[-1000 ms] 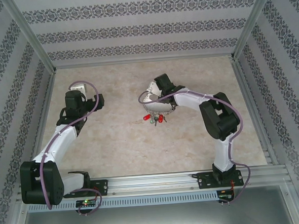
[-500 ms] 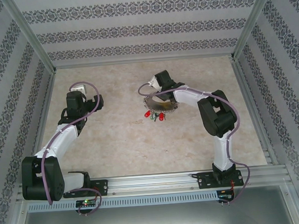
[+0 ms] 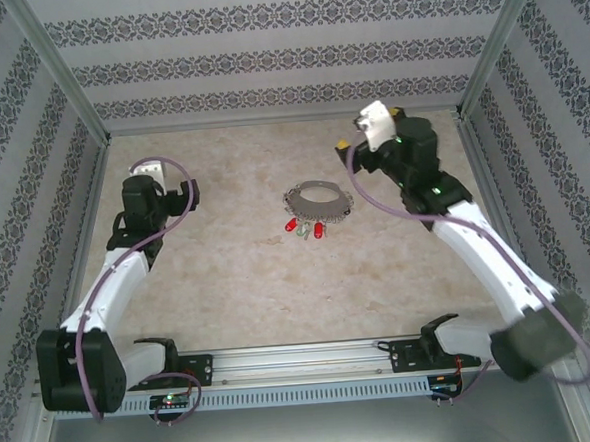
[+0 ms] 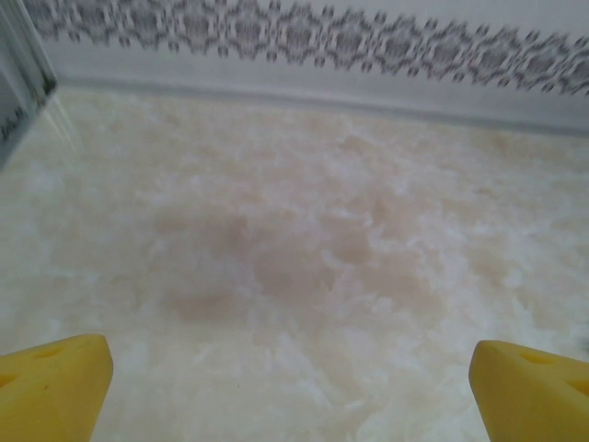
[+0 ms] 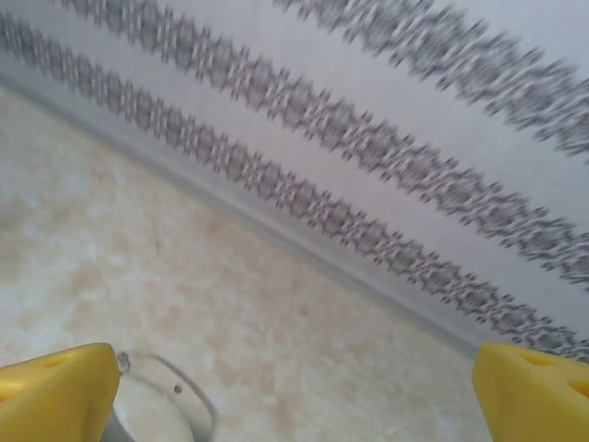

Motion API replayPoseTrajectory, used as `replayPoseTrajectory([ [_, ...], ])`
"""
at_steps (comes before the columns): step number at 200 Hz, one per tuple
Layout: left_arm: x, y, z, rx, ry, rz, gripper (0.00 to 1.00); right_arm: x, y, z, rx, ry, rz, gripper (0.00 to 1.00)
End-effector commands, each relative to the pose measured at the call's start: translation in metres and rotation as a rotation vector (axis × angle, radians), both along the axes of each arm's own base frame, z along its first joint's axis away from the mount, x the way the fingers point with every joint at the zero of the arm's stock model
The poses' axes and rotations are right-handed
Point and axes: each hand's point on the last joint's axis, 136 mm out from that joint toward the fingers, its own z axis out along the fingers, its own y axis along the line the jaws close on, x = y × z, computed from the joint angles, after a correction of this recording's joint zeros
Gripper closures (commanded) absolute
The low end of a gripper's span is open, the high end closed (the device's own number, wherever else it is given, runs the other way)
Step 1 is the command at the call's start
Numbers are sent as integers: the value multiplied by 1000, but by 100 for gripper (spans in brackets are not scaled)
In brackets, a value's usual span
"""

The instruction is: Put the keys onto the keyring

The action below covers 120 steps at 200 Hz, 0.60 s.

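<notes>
Silvery-grey oval keyring (image 3: pixel 323 215) lies flat mid-surface (image 3: pixel 228 275), two red keys (image 3: pixel 290 226) side by side against its near fringe.

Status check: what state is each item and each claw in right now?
left claw: open, empty, over bare table.
right claw: open, empty, off to the far right of the keyring.
keyring: lying flat on the table, nothing gripping it.
keys: both on the table at the keyring's near edge; too small to tell if they are threaded on.
</notes>
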Motion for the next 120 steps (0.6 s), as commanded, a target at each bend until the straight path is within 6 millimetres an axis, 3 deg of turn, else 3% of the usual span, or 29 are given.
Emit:
replayPoseTrajectory([
  [1,-8,3,44,66,-138,-27,0,-26,-14,-2,106,-3,-11,2],
  [25,-21,-9,44,114,-231,-117,0,-51,-45,-4,186,-65,-105,2],
  [52,-32,14,15,117,-223,22,0,-67,-77,-34,263,-107,-222,2],
  [73,-37,11,-1,107,-255,13,0,-75,-95,-60,313,-128,-274,2],
  [102,-35,10,-28,92,-222,9,0,-74,-102,-110,278,-115,-260,2],
  [106,-34,10,-31,98,-221,4,0,-74,-104,-129,270,-81,-263,2],
  [120,-35,16,-43,117,-198,35,0,-72,-106,-159,269,-35,-267,2],
])
